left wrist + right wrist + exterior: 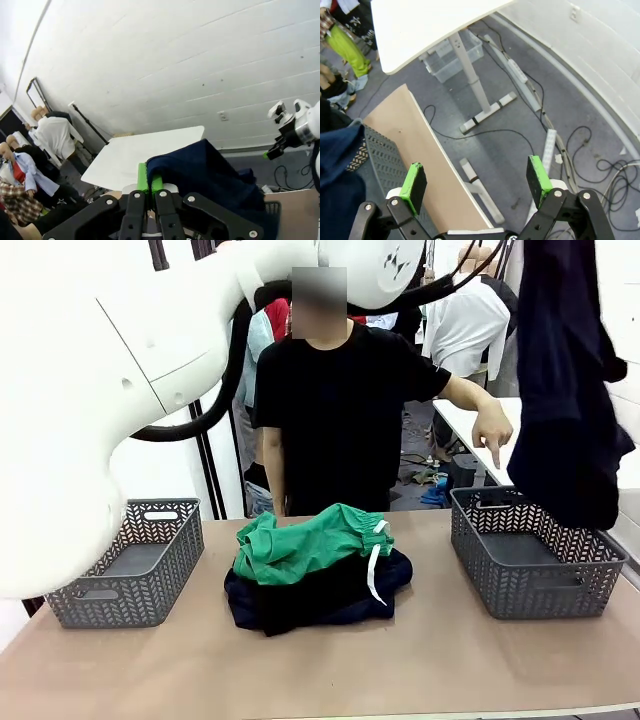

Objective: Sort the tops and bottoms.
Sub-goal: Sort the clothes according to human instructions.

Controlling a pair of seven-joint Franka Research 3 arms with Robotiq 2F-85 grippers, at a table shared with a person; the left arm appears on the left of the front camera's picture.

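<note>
Dangling navy garment (565, 390) at upper right in clamped left gripper (149, 179), with right gripper (476, 180) wide and empty; may drape over basket (520, 585) rim if released off-centre.

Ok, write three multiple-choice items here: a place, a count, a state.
1. The green bottoms lie: A in the left basket; B atop the dark clothes mid-table; C in the right basket.
2. Grey baskets on the table: A two; B three; C one.
3. The left gripper is: A open; B shut on nothing; C shut on the navy garment.
Key: B, green cloth tops the centre pile; A, one basket stands at each end; C, its pads pinch navy cloth.
</note>
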